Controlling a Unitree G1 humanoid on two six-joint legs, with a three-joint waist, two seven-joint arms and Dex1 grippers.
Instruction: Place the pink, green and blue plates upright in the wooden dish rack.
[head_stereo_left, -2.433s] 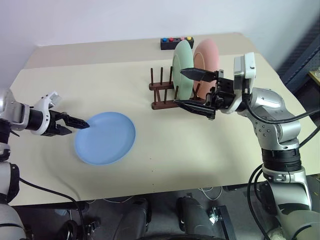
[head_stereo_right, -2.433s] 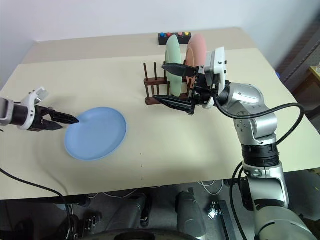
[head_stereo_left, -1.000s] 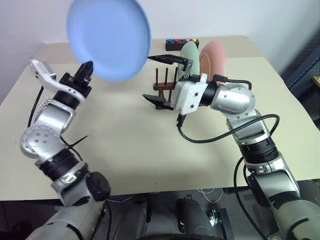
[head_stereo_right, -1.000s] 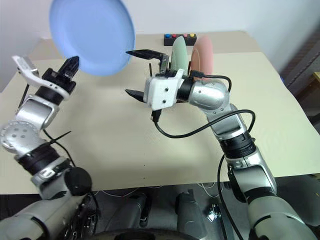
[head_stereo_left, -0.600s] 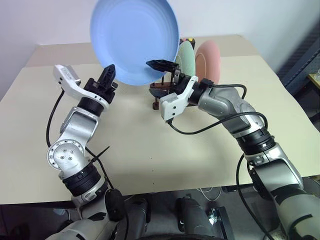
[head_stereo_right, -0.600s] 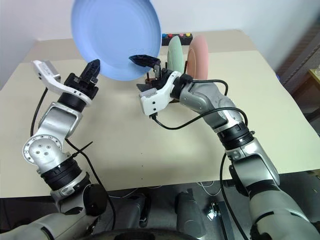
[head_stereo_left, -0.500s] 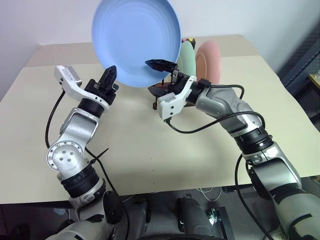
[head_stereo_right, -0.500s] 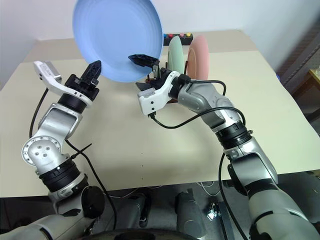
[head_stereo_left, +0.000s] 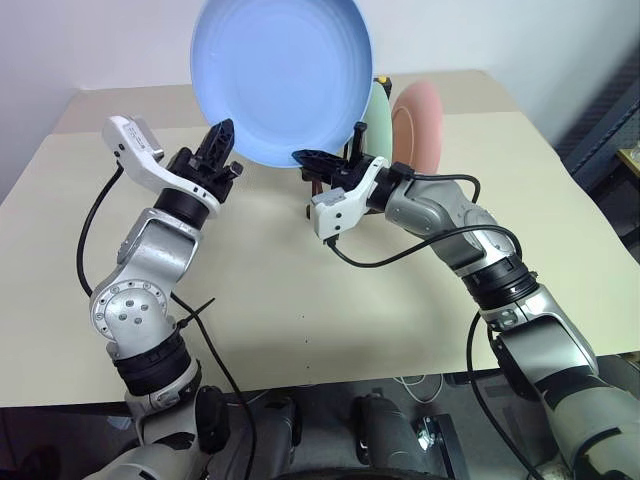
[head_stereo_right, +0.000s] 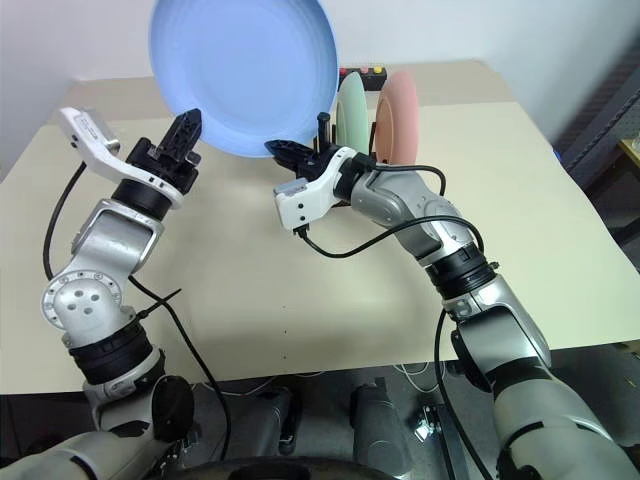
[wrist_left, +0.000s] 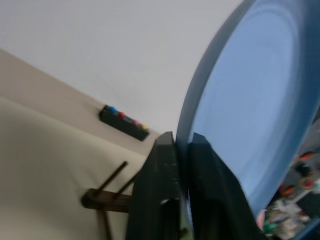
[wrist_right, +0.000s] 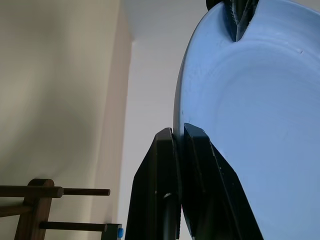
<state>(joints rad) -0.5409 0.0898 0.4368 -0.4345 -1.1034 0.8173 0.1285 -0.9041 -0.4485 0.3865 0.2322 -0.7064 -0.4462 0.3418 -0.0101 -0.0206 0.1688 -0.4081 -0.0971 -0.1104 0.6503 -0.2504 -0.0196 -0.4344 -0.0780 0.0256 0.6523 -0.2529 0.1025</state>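
The left gripper (head_stereo_left: 220, 132) reaches up and forward from a raised, bent arm, its two black fingers (wrist_left: 165, 150) lying close on either side of the lower left rim of the blue plate (head_stereo_left: 282, 75); whether they grip it firmly cannot be told. The plate stands upright in the air, high above the table (head_stereo_left: 120, 240), its hollow face turned toward the robot. At its lower right rim the right gripper (head_stereo_left: 312, 158) is pinched tight on the edge, with the forearm held about level and stretched across toward the left.

The wooden rack (head_stereo_right: 322, 135) sits just behind and to the right of the right gripper, low on the table, so the plate has to travel down and to the right. The right arm is much the nearer one. The green plate (head_stereo_right: 349, 110) and the pink plate (head_stereo_right: 395, 112) stand on edge in the rack's right-hand slots, side by side. The free pegs lie to their left, and the blue plate probably belongs there.
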